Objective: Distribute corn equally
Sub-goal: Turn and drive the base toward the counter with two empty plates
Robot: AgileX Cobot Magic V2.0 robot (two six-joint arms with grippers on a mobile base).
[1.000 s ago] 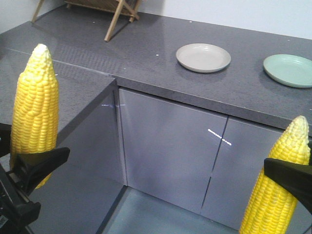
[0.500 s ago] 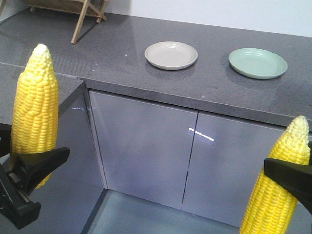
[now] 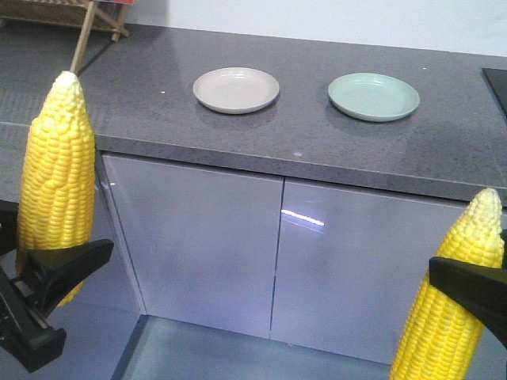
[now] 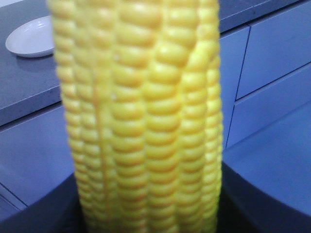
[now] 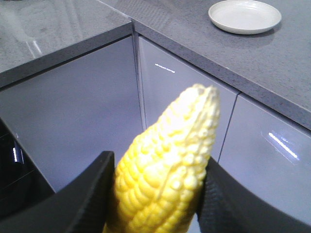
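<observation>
Two cobs of corn are held upright, one in each gripper. In the front view the left cob (image 3: 57, 178) stands at the left edge, with my left gripper (image 3: 47, 273) shut on its lower part. The right cob (image 3: 451, 297) leans at the lower right, with my right gripper (image 3: 467, 289) shut on it. The left wrist view is filled by its cob (image 4: 141, 121). In the right wrist view the black fingers (image 5: 92, 194) press both sides of the other cob (image 5: 167, 165). A beige plate (image 3: 236, 89) and a green plate (image 3: 374, 96) lie empty on the counter.
A grey stone counter (image 3: 301, 150) runs across the view above glossy grey cabinet doors (image 3: 198, 253). A wooden rack (image 3: 79, 16) stands at the counter's far left. A dark hob corner (image 3: 497, 83) shows at the far right. The beige plate (image 5: 244, 16) also shows in the right wrist view.
The counter, plates and cabinets have slid leftward in the front view, so the view has turned right. Both cobs stay fixed in the grippers.
</observation>
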